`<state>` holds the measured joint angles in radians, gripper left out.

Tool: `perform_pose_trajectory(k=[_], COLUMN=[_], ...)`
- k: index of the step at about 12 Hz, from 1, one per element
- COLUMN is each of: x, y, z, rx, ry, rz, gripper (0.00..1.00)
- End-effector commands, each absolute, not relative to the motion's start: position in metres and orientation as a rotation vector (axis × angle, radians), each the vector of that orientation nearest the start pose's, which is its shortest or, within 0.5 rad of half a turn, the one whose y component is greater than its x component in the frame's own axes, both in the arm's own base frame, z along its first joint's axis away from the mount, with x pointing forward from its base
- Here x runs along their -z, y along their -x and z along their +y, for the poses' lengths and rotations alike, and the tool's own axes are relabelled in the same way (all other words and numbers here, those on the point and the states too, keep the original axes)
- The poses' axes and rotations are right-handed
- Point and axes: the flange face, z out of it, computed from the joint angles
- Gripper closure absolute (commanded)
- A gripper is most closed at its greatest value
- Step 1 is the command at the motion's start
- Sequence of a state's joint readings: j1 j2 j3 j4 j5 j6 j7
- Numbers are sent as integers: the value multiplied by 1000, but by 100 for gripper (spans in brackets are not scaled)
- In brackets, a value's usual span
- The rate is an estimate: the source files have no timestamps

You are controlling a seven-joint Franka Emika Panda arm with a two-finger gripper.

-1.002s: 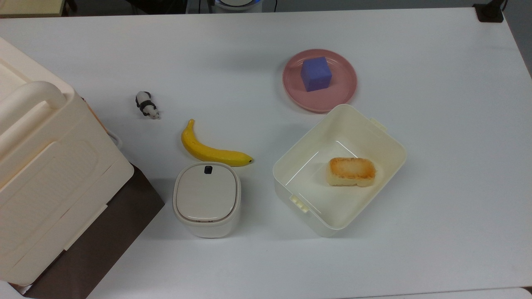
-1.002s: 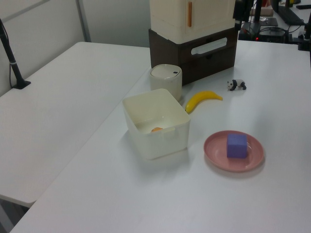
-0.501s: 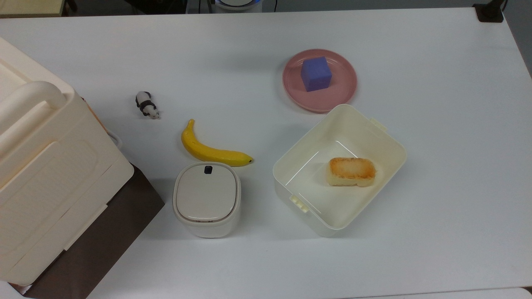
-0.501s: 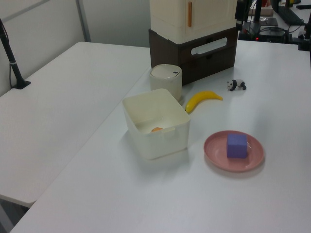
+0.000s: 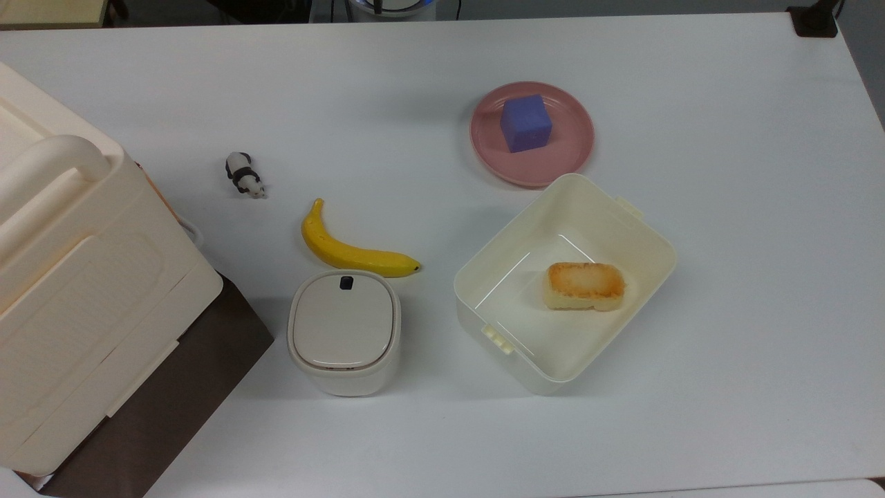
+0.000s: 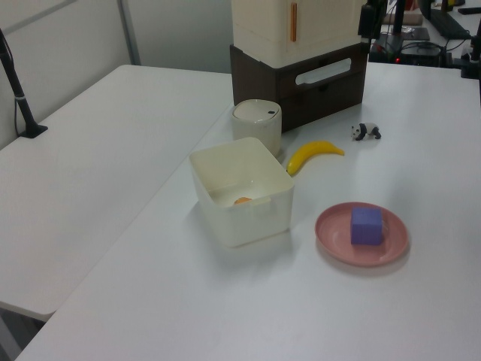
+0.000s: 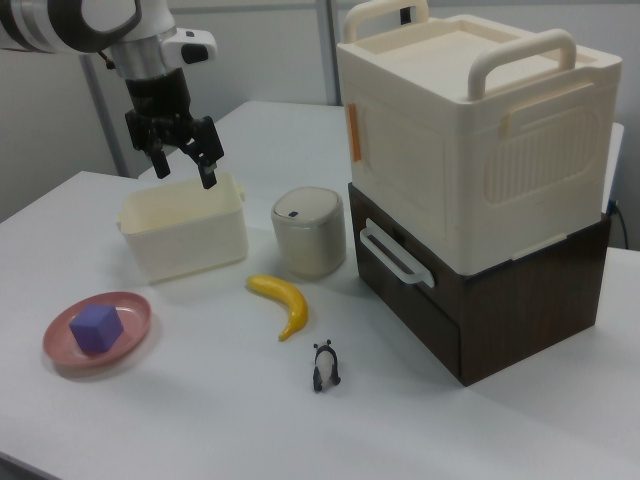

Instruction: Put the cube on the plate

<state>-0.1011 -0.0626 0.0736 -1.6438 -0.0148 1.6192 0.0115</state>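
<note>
Top view. The cube [image 5: 526, 123] rests inside the plate [image 5: 567, 155], toward the rim that lies farthest from the cream tub [image 5: 646, 232], and nothing touches it. The plate sits on the white counter [image 5: 726, 138] just beside the tub, their edges nearly meeting; a golden-brown bread block [image 5: 585, 285] lies on the tub's floor. Judged from this arrangement, the placing appears complete, so the remaining risk is disturbance: a low return pass over the plate could nudge the cube off its off-centre seat, or clip the nearby tub and push it against the plate.

Left view. The cube [image 6: 367, 226] stands square on the plate [image 6: 338, 239], on the half turned away from the tub [image 6: 248, 218]. A banana [image 6: 313, 156] and a lidded canister [image 6: 256, 125] lie beyond the tub, well apart from the plate, as does a small panda figure [image 6: 367, 131]. The plate's shallow raised rim would offer little hold against a sideways knock.

Right view. The claw [image 7: 184, 160] hangs high over the table, off to the side of the tub [image 7: 185, 235], pointing downward, its fingers [image 7: 207, 170] spread and grasping nothing. The arm [image 7: 110, 25] reaches in from the upper left. The claw is well clear of the plate [image 7: 130, 335] and the cube [image 7: 97, 328]. A descent from this pose would meet the tub's wall rather than the plate.
</note>
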Motion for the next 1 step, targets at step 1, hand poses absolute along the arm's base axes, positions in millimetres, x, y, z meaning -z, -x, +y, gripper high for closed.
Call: perform_pose_trajectory(k=[1], x=[-628], y=[-538], z=[-14], rx=[58], ry=[3147], rz=[96], gripper=[0])
